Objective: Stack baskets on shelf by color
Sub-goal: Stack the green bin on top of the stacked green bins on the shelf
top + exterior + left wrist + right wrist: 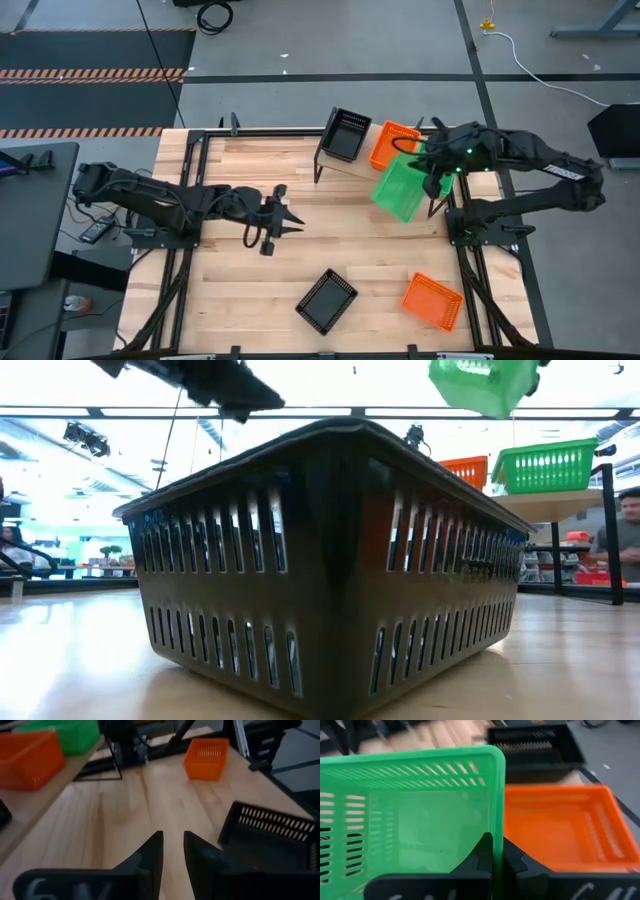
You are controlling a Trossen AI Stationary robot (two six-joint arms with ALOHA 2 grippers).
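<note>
While the right tool point(437, 178) holds a green basket point(400, 188) clamped beside the shelf point(345, 165), the left tool point(285, 218), slightly open, is empty; two baskets wait on the worktop point(230, 300).

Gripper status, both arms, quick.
Left gripper: empty, fingers a little apart, above the tabletop near the black basket.
Right gripper: shut on the rim of a green basket, held aloft by the shelf.

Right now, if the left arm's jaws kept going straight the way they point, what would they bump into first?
Probably nothing soon: ahead of the left gripper lies bare tabletop. The black basket sits off to one side, the orange basket farther on; depth is unclear.
</note>
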